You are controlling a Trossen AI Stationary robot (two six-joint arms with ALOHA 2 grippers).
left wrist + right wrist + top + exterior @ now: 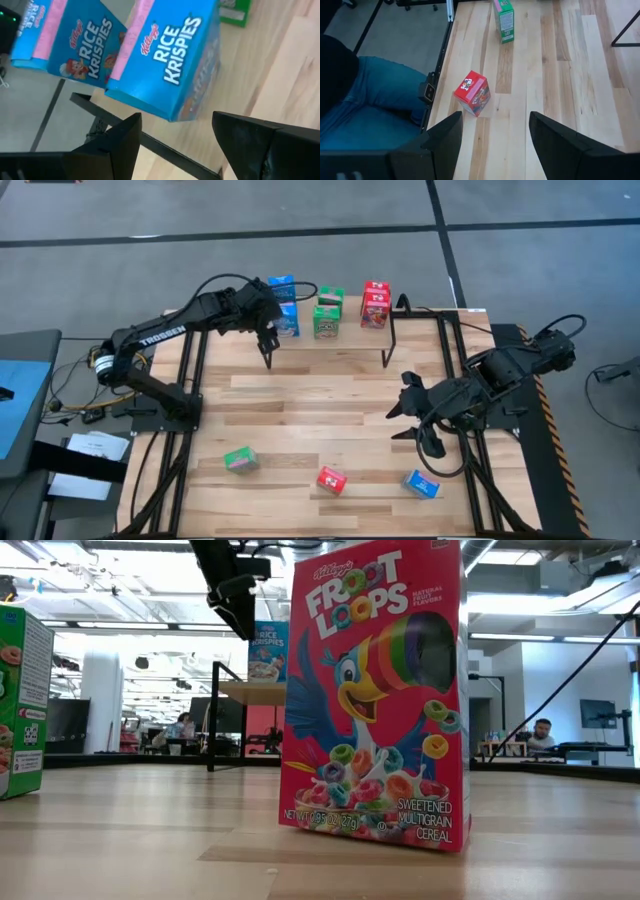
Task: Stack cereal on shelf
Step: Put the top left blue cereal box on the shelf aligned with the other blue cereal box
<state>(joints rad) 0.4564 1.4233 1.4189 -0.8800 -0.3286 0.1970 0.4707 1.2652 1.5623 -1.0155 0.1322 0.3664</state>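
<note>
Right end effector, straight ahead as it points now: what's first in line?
Likely the red box standing on the table. The open right end effector frames it slightly off-centre; depth unclear.

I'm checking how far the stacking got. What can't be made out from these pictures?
- Low view: the red cereal box hides most of the shelf.
- High view: the shelf's board can't be told from the tabletop.
- Left wrist view: the blue boxes are cut off by the frame.
- Right hand: empty, so no box is on its way.

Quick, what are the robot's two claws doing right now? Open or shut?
Left gripper: open, empty, right by the blue Rice Krispies boxes on the shelf.
Right gripper: open, empty, above the table, facing a red cereal box.
</note>
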